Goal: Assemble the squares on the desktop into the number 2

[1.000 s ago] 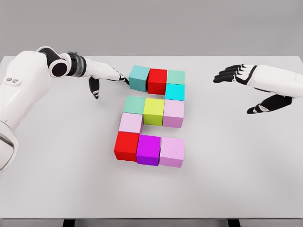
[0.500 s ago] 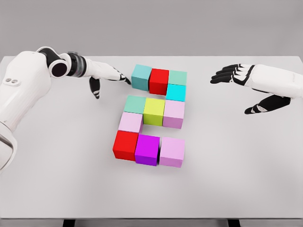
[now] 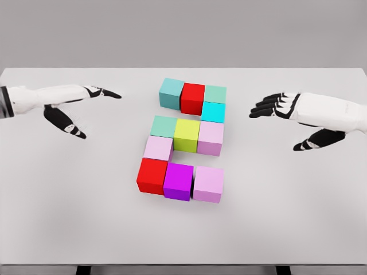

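In the middle of the head view, the coloured cubes sit packed into a blocky 2 on the white table [image 3: 69, 217]: a top row of teal cube [image 3: 171, 93], red cube [image 3: 192, 98] and pale green cube [image 3: 214, 94], a cyan cube [image 3: 213, 112] below the right end, a middle row, a pale pink cube [image 3: 157, 148] at its left, and a bottom row ending in a pale pink cube [image 3: 178, 181]. I judge the digit essentially built; my next move is only small nudges, or pulling clear. My left hand [image 3: 71, 106] at the upper left and right hand [image 3: 292, 117] at the right both hang spread and empty, well apart from the cubes. Both forearms are cut off by the frame edges, and I cannot tell whether neighbouring cubes truly touch.
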`<act>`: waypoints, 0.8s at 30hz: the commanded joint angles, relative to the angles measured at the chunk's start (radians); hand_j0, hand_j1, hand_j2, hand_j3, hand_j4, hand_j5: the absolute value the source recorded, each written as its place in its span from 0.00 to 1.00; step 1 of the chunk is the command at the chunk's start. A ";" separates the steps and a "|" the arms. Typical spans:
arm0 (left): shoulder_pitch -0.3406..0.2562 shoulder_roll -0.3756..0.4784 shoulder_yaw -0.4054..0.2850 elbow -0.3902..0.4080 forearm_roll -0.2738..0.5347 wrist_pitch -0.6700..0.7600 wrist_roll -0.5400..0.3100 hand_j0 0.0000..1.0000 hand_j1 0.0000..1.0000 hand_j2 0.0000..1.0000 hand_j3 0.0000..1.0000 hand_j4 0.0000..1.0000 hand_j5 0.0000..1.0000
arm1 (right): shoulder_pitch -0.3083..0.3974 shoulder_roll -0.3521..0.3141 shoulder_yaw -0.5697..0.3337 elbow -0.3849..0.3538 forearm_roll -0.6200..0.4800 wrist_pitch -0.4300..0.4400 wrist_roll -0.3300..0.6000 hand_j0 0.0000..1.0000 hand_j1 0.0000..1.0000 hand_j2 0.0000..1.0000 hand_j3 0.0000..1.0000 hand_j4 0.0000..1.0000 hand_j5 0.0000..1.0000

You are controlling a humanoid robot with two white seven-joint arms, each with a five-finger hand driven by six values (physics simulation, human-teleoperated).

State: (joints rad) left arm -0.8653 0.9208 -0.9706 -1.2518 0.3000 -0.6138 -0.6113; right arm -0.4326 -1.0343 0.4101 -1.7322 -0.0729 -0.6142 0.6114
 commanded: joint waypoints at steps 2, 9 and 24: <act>0.032 0.136 0.003 -0.140 0.137 0.003 0.000 1.00 1.00 1.00 1.00 1.00 1.00 | 0.009 -0.036 0.012 -0.017 0.038 0.003 -0.001 1.00 1.00 1.00 1.00 1.00 1.00; 0.201 0.138 0.059 -0.106 0.119 0.003 0.000 1.00 1.00 1.00 1.00 1.00 1.00 | 0.060 -0.081 0.015 -0.020 0.045 0.003 -0.001 1.00 1.00 1.00 1.00 1.00 1.00; 0.215 0.138 0.061 -0.090 0.120 0.003 0.000 1.00 1.00 1.00 1.00 1.00 1.00 | 0.035 -0.064 -0.066 -0.018 -0.081 0.003 -0.001 1.00 1.00 1.00 1.00 1.00 1.00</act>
State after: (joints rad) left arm -0.6504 1.0576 -0.9109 -1.3420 0.4123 -0.6132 -0.6111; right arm -0.3958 -1.0996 0.3477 -1.7488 -0.1351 -0.6137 0.6113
